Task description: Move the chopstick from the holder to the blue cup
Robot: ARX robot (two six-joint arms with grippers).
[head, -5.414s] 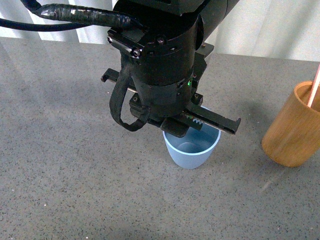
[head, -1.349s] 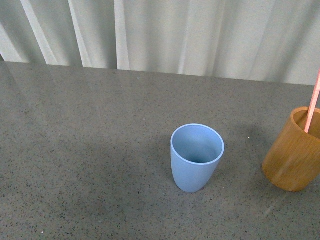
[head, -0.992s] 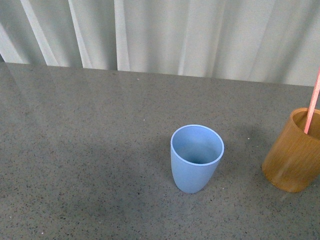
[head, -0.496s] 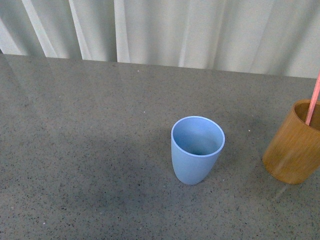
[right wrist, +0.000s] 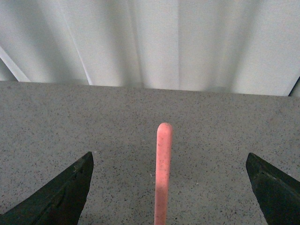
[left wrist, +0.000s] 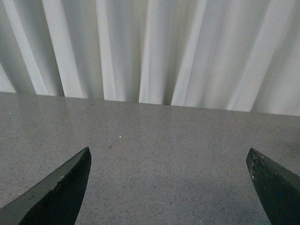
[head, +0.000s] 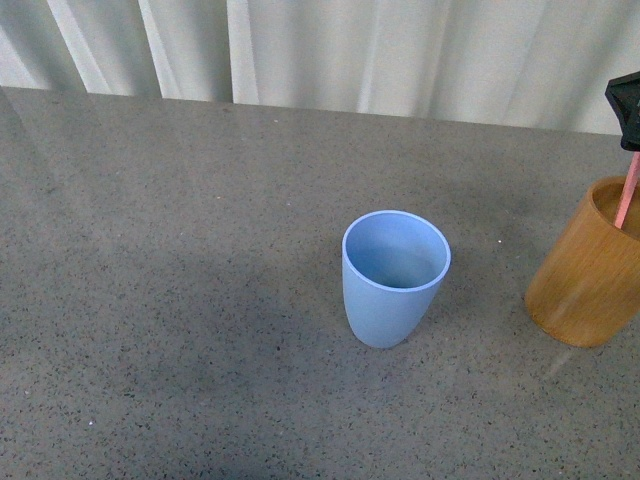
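L tool (left wrist: 168, 154): jaws spread wide, nothing betw. them. Its wrist view shows only bare tabletop (head: 150, 300) and the pale curtain (head: 400, 50). It's absent from the front view. Prob. held clear so the other arm has room; as I read it, it has no part in this step.

Centre: blue cup (head: 395, 280) stands upright, mouth open, nothing inside, well apart from the holder. Looks set as a clear target for a drop from above.

Right edge: holder (head: 588, 275), orange-brown, thick-walled, upright on the tabletop, partly cut off by the frame. The chopstick (head: 627, 205) stands in it, tilted a little w/ its top toward the right. The upper end pokes out above the rim, and that exposed length is what there is to grip.

R tool (right wrist: 169, 157): jaws wide, one each side of the stick, not touching it. A black bit of it shows just above the holder in the front view. Judgement: lining up for a pinch on the upper end, grasp not yet made.

Chopstick look: thin, straight, pinkish-red, matte, rounded tip, even thickness as far as seen. The lower part is hidden in the holder. Prob. light and smooth, so it could slip or swing if pinched off-centre.
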